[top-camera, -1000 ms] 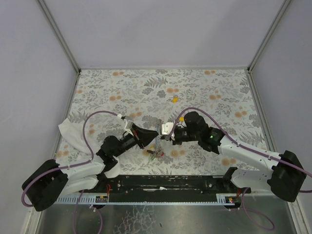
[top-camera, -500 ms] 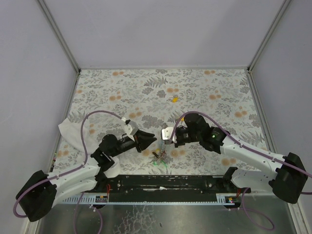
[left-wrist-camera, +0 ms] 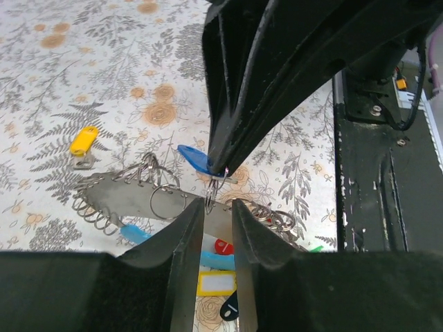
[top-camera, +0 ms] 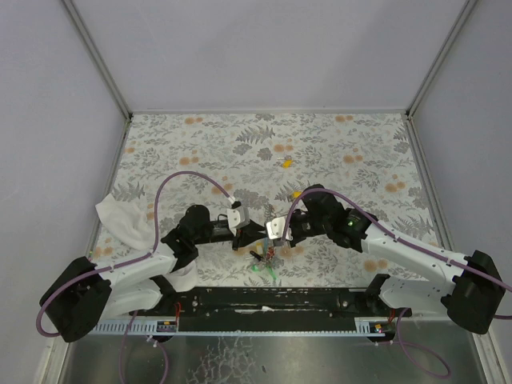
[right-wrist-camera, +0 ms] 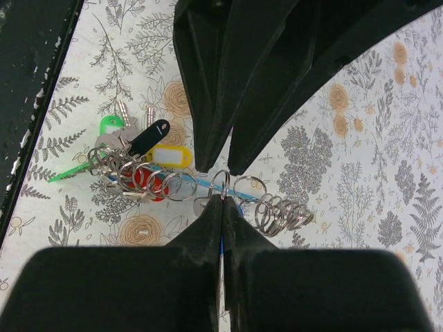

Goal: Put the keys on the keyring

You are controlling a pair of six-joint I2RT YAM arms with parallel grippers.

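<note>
My right gripper (right-wrist-camera: 223,202) is shut on a blue key (left-wrist-camera: 194,158), and a small metal ring (right-wrist-camera: 220,185) hangs from the key at the fingertips. My left gripper (left-wrist-camera: 218,211) is open with a narrow gap, its tips on either side of that ring. In the top view both grippers, left (top-camera: 254,233) and right (top-camera: 276,232), meet nose to nose above the key bunch (top-camera: 262,258). The keyring's grey strap (left-wrist-camera: 121,196) carries several rings and a light-blue section (left-wrist-camera: 133,234). Green (right-wrist-camera: 109,126), black (right-wrist-camera: 149,137), yellow (right-wrist-camera: 169,157) and red (right-wrist-camera: 149,184) keys lie bunched below.
A lone yellow key (top-camera: 286,162) lies further back on the flowered table; it also shows in the left wrist view (left-wrist-camera: 83,142). A white cloth (top-camera: 120,220) lies at the left edge. The black base rail (top-camera: 264,300) runs along the near edge.
My left gripper has moved right and come up to the right gripper's tips. The right gripper has dropped slightly towards the key bunch, still holding the blue key.
</note>
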